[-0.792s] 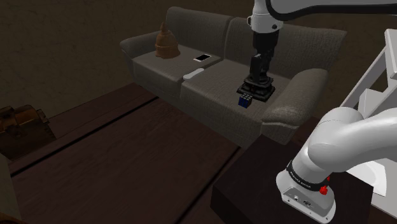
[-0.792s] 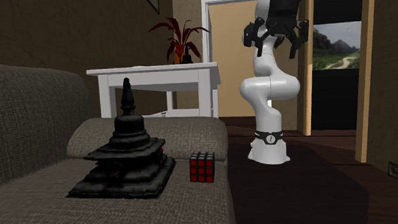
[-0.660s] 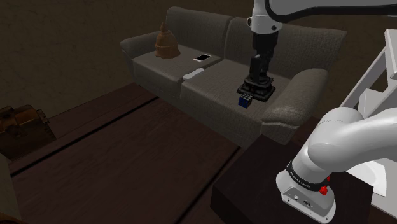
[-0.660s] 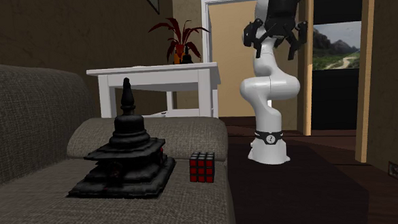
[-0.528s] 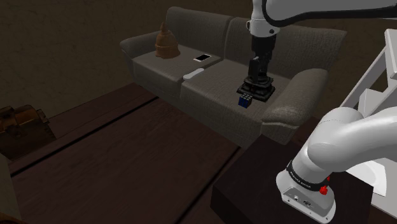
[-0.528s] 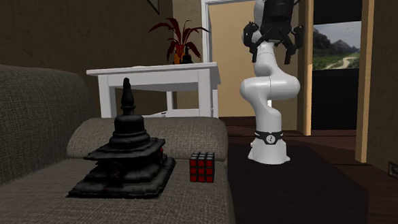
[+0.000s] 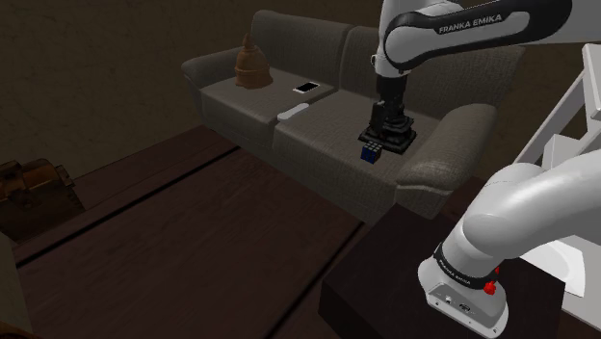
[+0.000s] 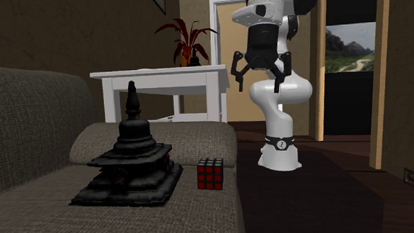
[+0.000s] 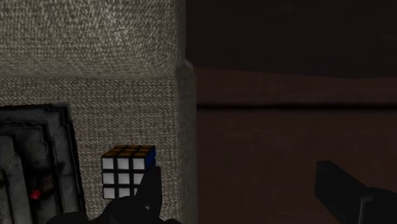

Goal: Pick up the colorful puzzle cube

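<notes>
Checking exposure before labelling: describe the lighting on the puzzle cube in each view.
Shoulder view: dim, puzzle cube a dark bluish speck. Second exterior view: brighter, its red face shows plainly. Wrist view: white face well lit, floor beside dark.

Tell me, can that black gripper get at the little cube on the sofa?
Probably yes. The gripper hangs above with its fingers open, the cube is uncovered on top, and the dark statue stands beside it, apart.
</notes>
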Tool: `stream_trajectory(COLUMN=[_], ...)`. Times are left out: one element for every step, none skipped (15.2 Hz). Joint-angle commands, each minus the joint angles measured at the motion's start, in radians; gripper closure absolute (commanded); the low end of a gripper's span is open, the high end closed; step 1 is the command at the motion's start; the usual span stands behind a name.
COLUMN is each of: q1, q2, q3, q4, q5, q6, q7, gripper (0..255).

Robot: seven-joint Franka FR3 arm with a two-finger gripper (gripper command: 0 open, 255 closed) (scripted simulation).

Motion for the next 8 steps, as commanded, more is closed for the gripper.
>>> stream_trajectory(q1=[-0.01,-0.014,-0.018,-0.022,-0.025,-0.027,-0.029,-0.03], q2=[0.049,0.077,0.107,0.138,0.17,0.203,0.238,0.273], q3=[-0.032,-0.049,-0.066,-0.082,-0.099,-0.115,-0.131,-0.147], q4=[-0.013,-0.014,-0.014,-0.012,-0.009,-0.004,0.002,0.009], q5=[-0.007,-0.008,-0.009,-0.008,-0.006,-0.002,0.004,0.012], q6=[0.072,0.105,0.138,0.171,0.203,0.235,0.266,0.297], q7=[-0.021,-0.033,-0.046,-0.059,-0.072,-0.087,-0.102,-0.119], gripper=[0,0,0,0,0,0,0,0])
